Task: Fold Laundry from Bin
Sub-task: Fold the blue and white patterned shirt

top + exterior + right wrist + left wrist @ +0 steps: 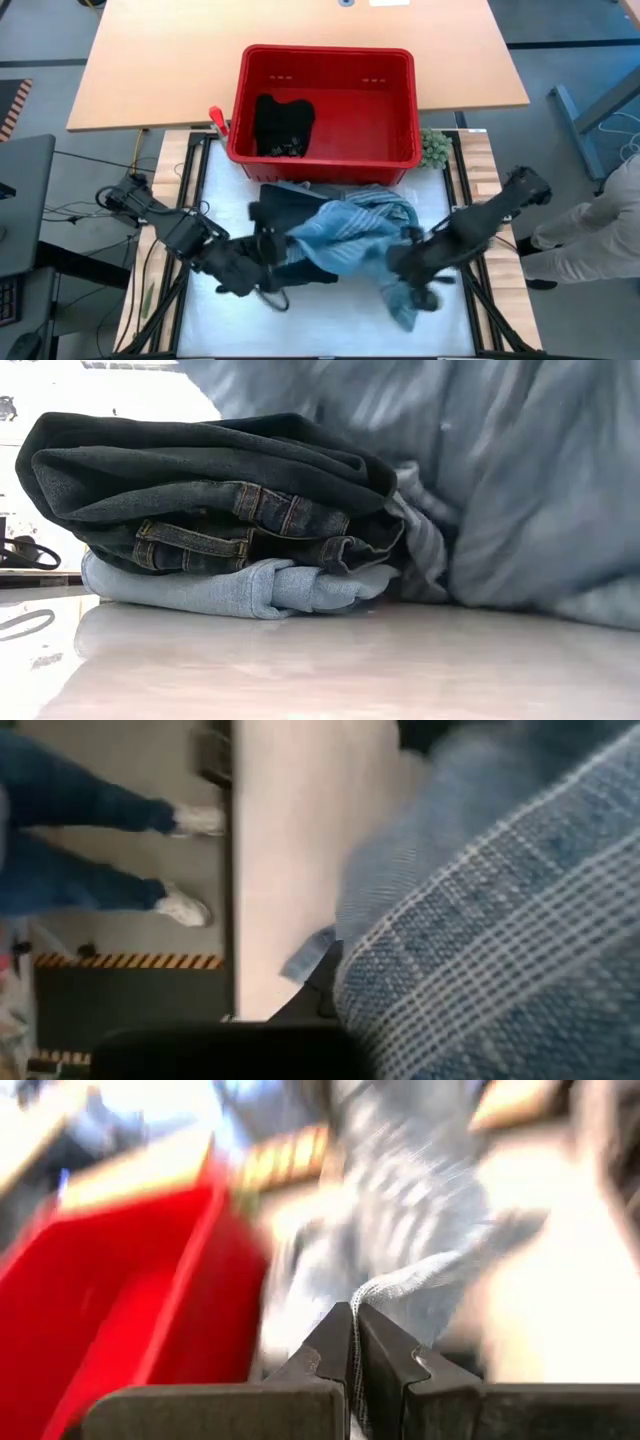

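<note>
- High view: white worktop (330, 320) up front, tan desk (150, 70) behind, and your red bin (395, 130) straddles the two. Inside the bin, one black garment (283, 124) lies bunched in a near corner; the rest of the floor is bare red. A small green fuzzy lump (435, 148) sits just outside the bin's corner.
- On the worktop in front of the bin, the blue-white striped garment (350, 235) hangs spread between your two arms, over a dark pile. The left gripper (268, 262) has one end, the right gripper (420, 285) the other; I read that as a stretch-out so you can lay it flat for folding.
- Low view: folded denim stack (230, 510), dark pieces on top of a light blue one (240, 585), rests on the worktop, with striped cloth draped just beside and behind it.
- Left wrist view: jaws pinched tight on a thin hem of the striped cloth, bin wall close alongside.
- Right wrist view: striped weave fills the right half of the frame; the jaws are shut, apparently clamping the cloth. A person's legs and pale shoes (185, 908) stand on the floor beyond the worktop edge.
</note>
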Tool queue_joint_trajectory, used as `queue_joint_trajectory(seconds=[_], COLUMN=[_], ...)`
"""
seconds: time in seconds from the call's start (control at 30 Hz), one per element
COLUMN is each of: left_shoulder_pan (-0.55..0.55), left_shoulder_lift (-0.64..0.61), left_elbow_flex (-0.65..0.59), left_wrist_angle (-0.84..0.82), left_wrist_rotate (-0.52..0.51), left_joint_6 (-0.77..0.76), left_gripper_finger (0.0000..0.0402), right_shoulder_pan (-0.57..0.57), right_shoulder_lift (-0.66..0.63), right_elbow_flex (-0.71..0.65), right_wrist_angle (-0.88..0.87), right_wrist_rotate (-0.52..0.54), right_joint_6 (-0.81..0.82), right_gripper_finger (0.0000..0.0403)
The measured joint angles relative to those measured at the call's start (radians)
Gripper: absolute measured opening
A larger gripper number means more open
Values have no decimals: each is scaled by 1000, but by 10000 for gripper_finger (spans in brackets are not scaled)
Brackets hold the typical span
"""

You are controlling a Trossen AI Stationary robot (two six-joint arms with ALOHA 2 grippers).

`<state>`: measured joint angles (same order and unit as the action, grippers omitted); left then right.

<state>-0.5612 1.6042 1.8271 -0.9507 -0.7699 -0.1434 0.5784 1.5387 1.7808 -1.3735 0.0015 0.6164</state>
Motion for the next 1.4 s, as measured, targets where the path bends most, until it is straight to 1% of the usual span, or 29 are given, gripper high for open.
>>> queue_joint_trajectory(seconds=[0.07,0.13,0.2,0.27,0.3,0.33,0.4,0.5,0.57,0.6,0.7,0.77,0.83,0.9,0.93,1.0,1.07,1.1,1.13,1.17,1.2,1.23,1.27,1.3,1.37,1.4], left_shoulder_pan=[-3,-2,0,0,3,6,15,21,18,17,16,13,10,6,3,6,20,29,39,52,69,84,101,120,167,187], left_shoulder_lift=[-4,-4,-3,-3,-3,-2,0,0,0,0,0,-1,-11,-29,-41,-68,-98,-115,-131,-145,-158,-170,-181,-190,-200,-201], left_elbow_flex=[0,0,0,1,1,1,1,1,1,1,1,1,1,0,0,0,1,1,2,2,2,2,1,0,0,0], left_wrist_angle=[237,486,717,876,935,987,1088,1236,1298,1311,1314,1313,1301,1290,1282,1247,1153,1068,960,825,654,476,269,72,-256,-396], left_wrist_rotate=[10,57,185,327,386,435,539,704,785,809,823,771,667,515,434,264,59,-54,-168,-260,-331,-366,-373,-356,-287,-266], left_joint_6=[148,269,372,441,459,466,462,452,445,445,467,496,524,554,571,611,653,652,615,543,440,310,139,-40,-390,-523], left_gripper_finger=[0,0,0,0,0,0,0,0,0,0,0,0,0,0,0,0,0,0,0,0,0,0,0,0,0,0], right_shoulder_pan=[8,15,22,40,50,56,78,101,136,152,165,145,104,42,-1,-106,-218,-272,-322,-374,-428,-477,-518,-555,-634,-671], right_shoulder_lift=[0,0,0,-3,-28,-74,-124,-175,-203,-216,-236,-242,-248,-250,-250,-243,-242,-242,-243,-244,-245,-245,-244,-243,-239,-238], right_elbow_flex=[174,334,480,582,568,534,505,503,504,504,504,504,503,503,503,489,455,428,397,361,320,277,228,181,77,31], right_wrist_angle=[-101,-142,-141,-106,-45,28,130,241,311,335,340,299,233,163,135,94,54,37,22,11,3,-2,-2,3,41,81], right_wrist_rotate=[2,20,34,45,36,11,-46,-57,-72,-77,-72,-24,54,118,130,136,133,132,131,131,131,131,131,131,131,131], right_joint_6=[-20,-26,-52,-103,-135,-170,-223,-347,-457,-511,-620,-671,-693,-686,-674,-662,-657,-645,-634,-625,-619,-616,-613,-609,-603,-601], right_gripper_finger=[29,29,29,29,29,29,29,30,32,32,30,29,29,30,30,31,31,30,30,30,30,31,32,32,32,32])
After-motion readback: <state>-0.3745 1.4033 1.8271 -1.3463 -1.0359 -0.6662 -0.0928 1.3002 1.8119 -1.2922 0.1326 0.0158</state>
